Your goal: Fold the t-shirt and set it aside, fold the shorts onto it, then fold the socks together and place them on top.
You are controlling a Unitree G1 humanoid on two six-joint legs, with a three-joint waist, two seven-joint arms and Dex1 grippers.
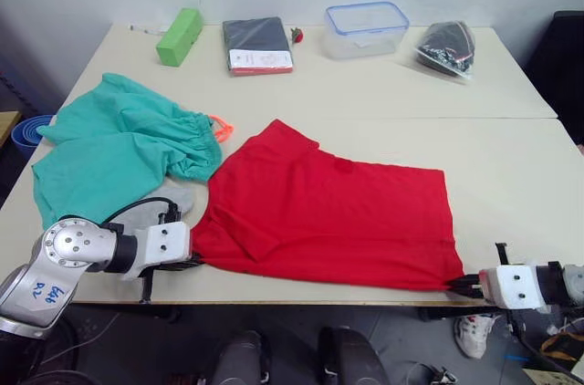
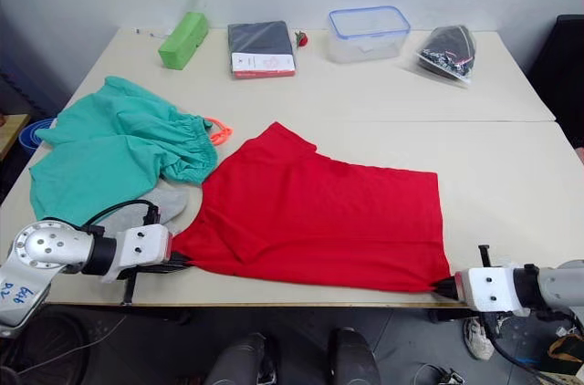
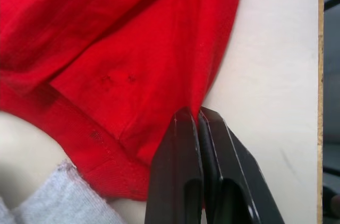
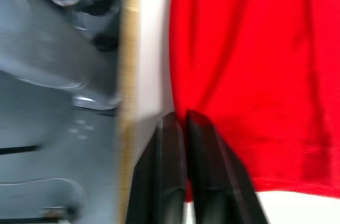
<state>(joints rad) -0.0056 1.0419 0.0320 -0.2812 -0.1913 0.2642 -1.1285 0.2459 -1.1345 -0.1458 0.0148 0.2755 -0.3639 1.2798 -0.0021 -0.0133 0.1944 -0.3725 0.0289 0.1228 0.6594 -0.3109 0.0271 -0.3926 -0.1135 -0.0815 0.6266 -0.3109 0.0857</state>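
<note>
Left eye view, entry one: the shirt (image 1: 333, 216) lies spread flat on the near half of the table (image 1: 511, 166), its near hem along the table's front edge. I have both grippers at that hem. The left gripper (image 3: 197, 115) is pinched closed on the near left corner; the right gripper (image 4: 185, 117) is pinched closed on the near right corner, right at the table edge.

Entry two, risks as I judge them:
- Both pinches look thin, taking only the very edge of the fabric. A quick lift could pull a corner free and drop half the fold.
- The socks (image 1: 169, 202) lie just beside the shirt's left corner, next to my left gripper. Dragging that corner could snag or shift them.
- The shorts (image 1: 119, 152) touch the shirt's left side, so a wide swing may catch them.
- If the two arms lift unevenly, the fold will land skewed.

Entry three, condition of the shirt: bright red, thin, limp cotton. It is already doubled lengthwise, with soft creases running across and a sleeve tucked near the left end. One corner points away towards the far side of the table.
</note>
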